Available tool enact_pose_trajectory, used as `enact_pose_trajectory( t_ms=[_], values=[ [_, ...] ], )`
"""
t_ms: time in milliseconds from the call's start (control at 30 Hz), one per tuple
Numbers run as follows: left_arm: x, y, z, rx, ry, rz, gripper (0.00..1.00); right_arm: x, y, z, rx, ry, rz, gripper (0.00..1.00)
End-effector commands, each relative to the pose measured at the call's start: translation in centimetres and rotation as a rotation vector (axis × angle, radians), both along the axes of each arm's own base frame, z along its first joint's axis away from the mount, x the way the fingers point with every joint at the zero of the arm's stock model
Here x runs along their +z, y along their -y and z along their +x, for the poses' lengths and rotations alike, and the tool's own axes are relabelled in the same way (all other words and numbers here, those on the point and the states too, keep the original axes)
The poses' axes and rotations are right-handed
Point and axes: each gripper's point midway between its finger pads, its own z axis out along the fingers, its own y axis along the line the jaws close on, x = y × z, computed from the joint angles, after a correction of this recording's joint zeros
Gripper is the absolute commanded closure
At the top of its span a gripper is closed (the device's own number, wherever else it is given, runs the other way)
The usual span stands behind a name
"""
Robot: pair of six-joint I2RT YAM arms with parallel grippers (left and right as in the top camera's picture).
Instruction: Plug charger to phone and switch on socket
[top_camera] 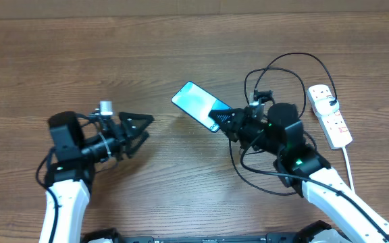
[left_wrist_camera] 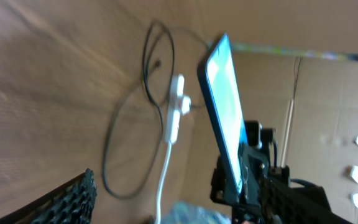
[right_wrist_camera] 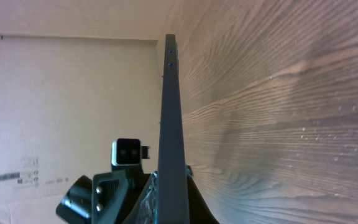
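**Phone pinched by right fingers; left fingers spread**

On the wooden table (top_camera: 181, 40), the socket (top_camera: 331, 116) is seen at the right, with the charger (top_camera: 301, 55) looped beside it. The phone (top_camera: 196, 102) is held tilted, its lower end clamped between the closed fingers of the right gripper (top_camera: 229, 121). The left gripper (top_camera: 140, 129) is spread wide, well apart from the phone.

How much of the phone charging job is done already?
Done: the right gripper holds the phone up off the table by its lower end. In hand: the open, empty left gripper faces the phone. Left: the charger lies in loose loops near the socket, with nothing plugged into the phone, so plugging in and switching on seem to remain.
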Motion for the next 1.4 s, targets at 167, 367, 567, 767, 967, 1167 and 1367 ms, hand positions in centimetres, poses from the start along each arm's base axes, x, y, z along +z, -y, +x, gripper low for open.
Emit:
enact_pose_trajectory(
  t_ms=[167,367,567,767,967,1167,1367],
  values=[
    [1.5,3.9,1.7,0.076,-0.091,-0.078,0.24,0.5,-3.4,-1.5,-0.123,-0.144,0.102,0.96],
    [0.8,5.1,1.7,0.119,-0.188,-0.098,0.34,0.4,-5.1,-3.1,-0.110,-0.263,0.174,0.96],
    [0.6,6.3,1.2,0.119,-0.276,-0.142,0.51,1.4,-6.3,-4.1,-0.080,-0.270,0.219,0.96],
    [0.6,6.3,1.2,0.126,-0.293,-0.152,0.69,0.8,-7.0,-4.7,-0.052,-0.286,0.206,0.96],
    [0.5,6.0,1.5,0.149,-0.292,-0.146,0.95,-0.2,-7.3,-4.9,-0.034,-0.315,0.187,0.96],
    [0.2,5.5,2.0,0.194,-0.285,-0.129,0.96,-0.3,-7.3,-4.9,-0.035,-0.315,0.185,0.80],
    [-0.7,4.3,3.0,0.245,-0.191,-0.020,0.95,-3.6,-5.6,-4.7,-0.025,-0.175,-0.064,0.38]
  ],
)
